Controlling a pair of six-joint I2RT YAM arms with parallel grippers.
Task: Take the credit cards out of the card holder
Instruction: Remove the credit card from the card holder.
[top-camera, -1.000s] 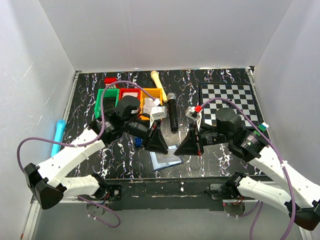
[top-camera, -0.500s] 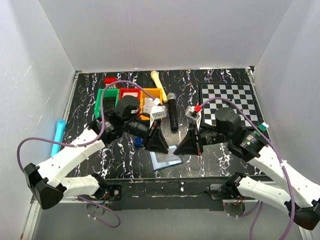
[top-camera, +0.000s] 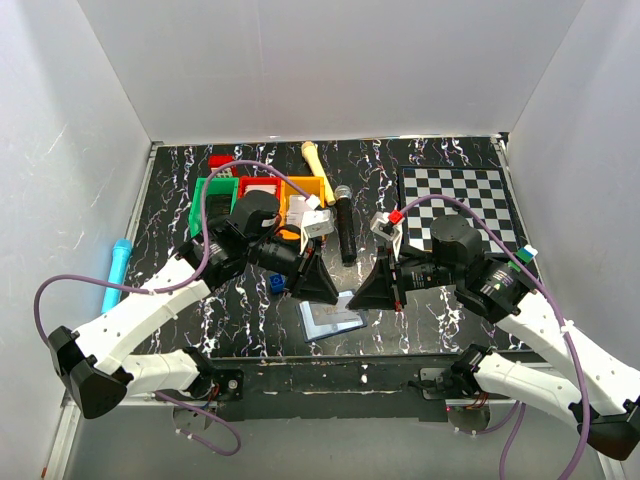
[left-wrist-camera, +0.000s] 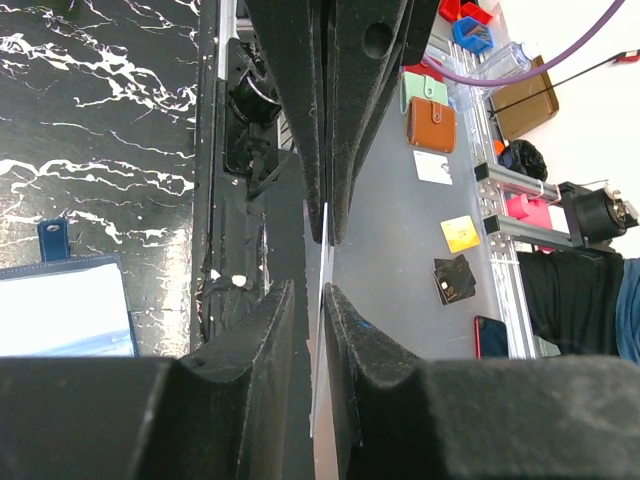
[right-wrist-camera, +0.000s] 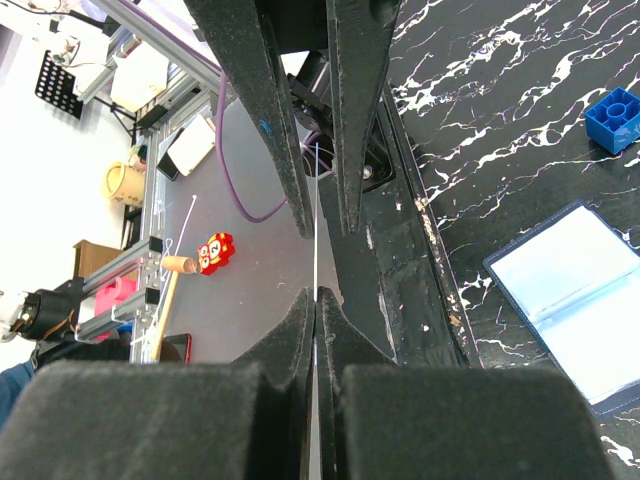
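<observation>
The black, white-veined table (top-camera: 180, 170) carries an open card holder (top-camera: 330, 320) near its front edge, pale inner faces up. Just behind and left of the card holder lies a small blue brick (top-camera: 277, 284). Farther behind it a black microphone (top-camera: 345, 235) lies lengthwise. Green, red and yellow bins (top-camera: 215, 182) stand to the card holder's back left, with a cream stick (top-camera: 312, 158) and a red block (top-camera: 221, 161) beyond them. A chessboard (top-camera: 458, 205) lies well to its back right.
</observation>
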